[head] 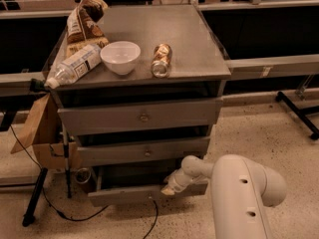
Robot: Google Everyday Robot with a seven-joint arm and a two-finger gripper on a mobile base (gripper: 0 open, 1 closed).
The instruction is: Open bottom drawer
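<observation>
**Bottom drawer is partly out, gripper is right at its front panel**

Your landmark is the grey metal three-drawer cabinet point(144, 133) in the middle of the shot.

The bottom drawer point(124, 197), the one with the slimmest grey front, sits at the foot of the cabinet. It's pulled forward a bit. Its panel stands out past the middle drawer point(144, 152), and there's a dark gap above it where you look into the opening. I can make out its knob from here.

Your gripper point(168, 188) is low on the cabinet's front, right of centre, up against the top edge of that bottom panel. You honestly can't tell from this angle whether it's clamped on anything or not. The fat white arm point(244, 193) comes in from the floor side, at the cabinet's lower right.

The tall-fronted top drawer point(142, 117) and the middle one both look pushed in.

On the cabinet's tabletop point(199, 39):
- a white round bowl point(120, 57) sits near the front, left of centre
- a clear plastic bottle point(74, 66) lies on its side just left of the bowl
- a brown crinkled snack bag point(83, 23) is behind the bottle at the back-left corner
- a metal can point(161, 59) lies on its side just right of the bowl

A brown cardboard box point(42, 133) hangs off the cabinet's left side, and a black cable point(75, 215) trails on the floor below it.
</observation>
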